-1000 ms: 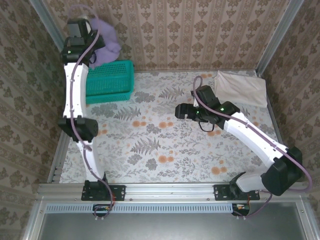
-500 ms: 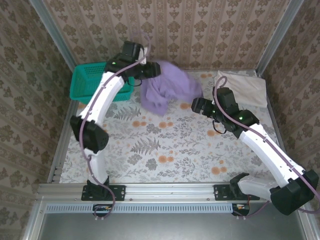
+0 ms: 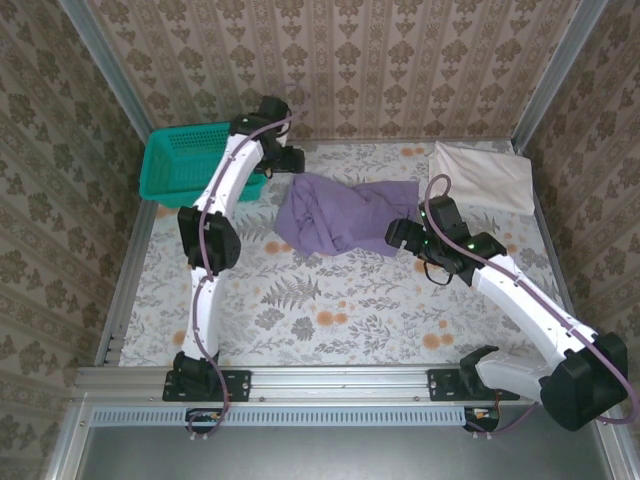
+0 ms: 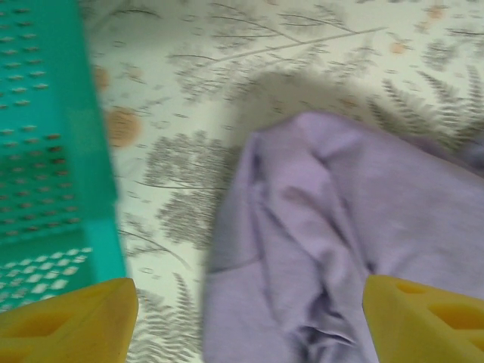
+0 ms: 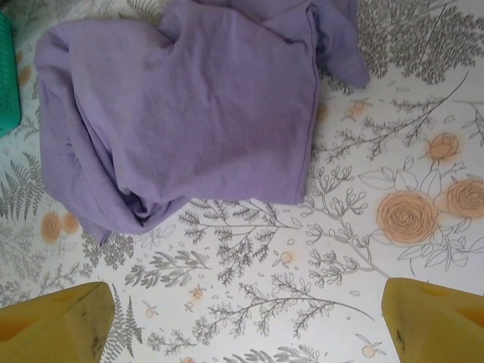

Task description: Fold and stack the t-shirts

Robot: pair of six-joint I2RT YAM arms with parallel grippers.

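The lavender-purple t-shirt (image 3: 345, 213) lies crumpled and partly spread on the flowered table, at mid-back. My left gripper (image 3: 291, 160) hovers over its left edge, beside the basket. Its yellow fingers (image 4: 427, 318) stand wide apart, open, with the purple cloth (image 4: 340, 227) lying loose below them. My right gripper (image 3: 398, 236) is at the shirt's right edge, open and empty. In the right wrist view its fingertips (image 5: 53, 321) frame bare table just short of the purple shirt (image 5: 189, 113). The off-white t-shirt (image 3: 483, 175) rests folded flat at the back right corner.
A teal mesh basket (image 3: 195, 160) stands at the back left, right beside the left gripper; its wall (image 4: 45, 151) fills the left of the left wrist view. Patterned walls enclose the table on three sides. The near half of the table (image 3: 330, 310) is bare.
The left arm swung from the back-left corner over the basket toward the table's middle with the purple shirt, then opened; the shirt now lies on the table. The right gripper shifted slightly right.
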